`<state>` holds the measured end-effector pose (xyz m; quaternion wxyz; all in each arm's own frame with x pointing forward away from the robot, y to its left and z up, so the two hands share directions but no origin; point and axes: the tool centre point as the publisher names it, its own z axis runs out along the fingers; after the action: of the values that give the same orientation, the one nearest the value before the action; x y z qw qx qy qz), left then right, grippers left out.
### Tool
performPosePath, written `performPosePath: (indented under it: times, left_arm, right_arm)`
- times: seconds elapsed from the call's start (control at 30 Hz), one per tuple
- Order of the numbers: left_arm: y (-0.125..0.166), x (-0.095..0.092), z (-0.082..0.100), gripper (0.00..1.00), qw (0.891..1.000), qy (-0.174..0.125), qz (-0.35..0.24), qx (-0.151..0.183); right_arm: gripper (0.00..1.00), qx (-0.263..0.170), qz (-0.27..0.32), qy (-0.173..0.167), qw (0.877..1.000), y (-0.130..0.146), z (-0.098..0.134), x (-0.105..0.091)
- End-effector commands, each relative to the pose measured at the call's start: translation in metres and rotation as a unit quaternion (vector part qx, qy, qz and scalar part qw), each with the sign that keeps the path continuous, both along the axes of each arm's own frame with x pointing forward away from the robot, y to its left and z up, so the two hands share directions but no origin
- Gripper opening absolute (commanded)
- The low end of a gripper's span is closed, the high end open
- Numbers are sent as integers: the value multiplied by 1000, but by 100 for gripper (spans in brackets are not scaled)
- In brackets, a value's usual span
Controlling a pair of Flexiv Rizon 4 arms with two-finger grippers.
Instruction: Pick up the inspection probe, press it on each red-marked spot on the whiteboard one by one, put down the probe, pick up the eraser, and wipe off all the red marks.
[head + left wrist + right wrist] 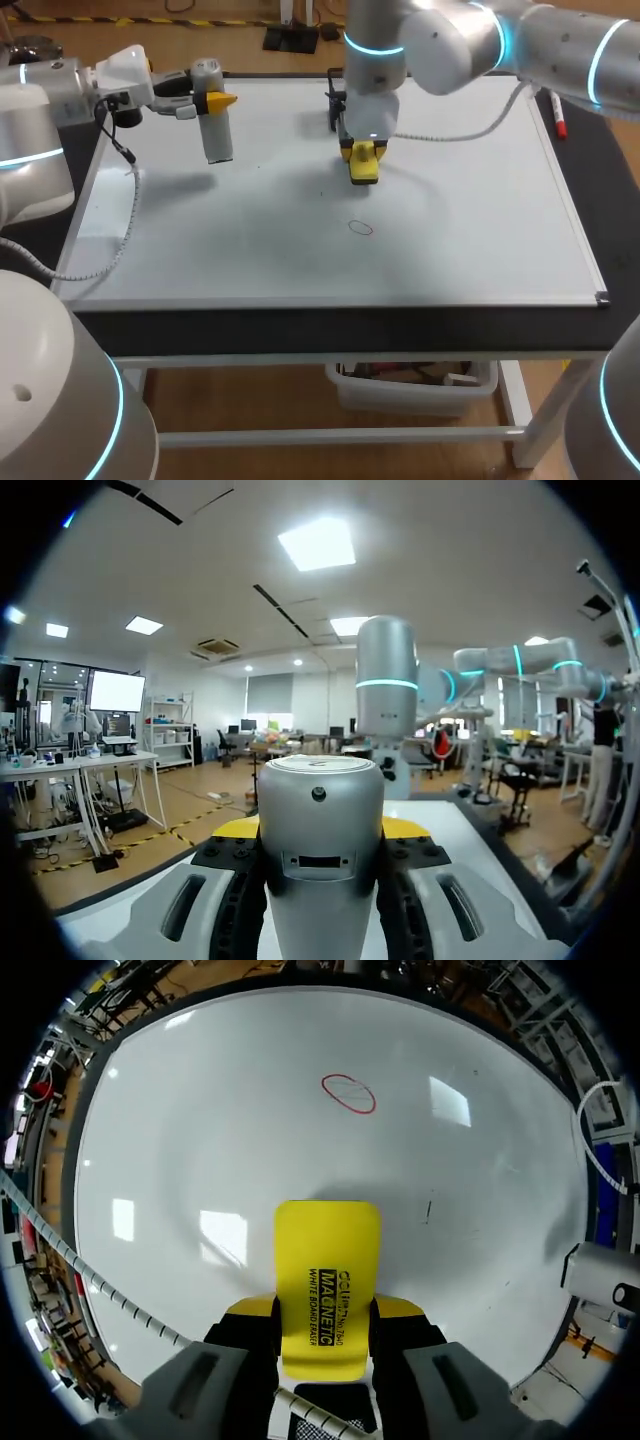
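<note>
My left gripper (207, 100) is shut on the grey cylindrical inspection probe (215, 125), held upright above the whiteboard's (480, 230) far left part. In the left wrist view the probe (322, 850) stands between the fingers of the left gripper (322, 832). My right gripper (362, 152) is shut on the yellow eraser (364, 166), held over the board's middle rear. The right wrist view has the eraser (327, 1285) clamped in the right gripper (325, 1310), just above the board. One red oval mark (360, 227) lies in front of the eraser; it also shows as the red mark (348, 1093) ahead of the eraser.
A red-capped marker (556, 112) lies beside the board's far right edge. A dark object (334, 100) sits on the board just behind the right gripper. The left arm's white cable (128, 215) hangs over the board's left side. A faint dark speck (428, 1210) marks the board.
</note>
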<state>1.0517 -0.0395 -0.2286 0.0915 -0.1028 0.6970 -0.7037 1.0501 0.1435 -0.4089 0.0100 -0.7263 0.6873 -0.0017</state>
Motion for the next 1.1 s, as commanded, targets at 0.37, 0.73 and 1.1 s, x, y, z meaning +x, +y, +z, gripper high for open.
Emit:
performPosePath:
  times: [0.37, 0.73, 1.1]
  left_arm:
    - [-1, -1, 1, 0, 1000, -1, 2, 0]
    - [-1, -1, 1, 0, 1000, -1, 2, 0]
    - [-1, -1, 1, 0, 1000, -1, 2, 0]
  right_arm:
    - [0, -12, 1, 20, 1000, 4, -20, 10]
    - [0, -20, -16, 26, 999, -12, -28, 9]
    - [0, -32, -45, 28, 998, -47, -32, 6]
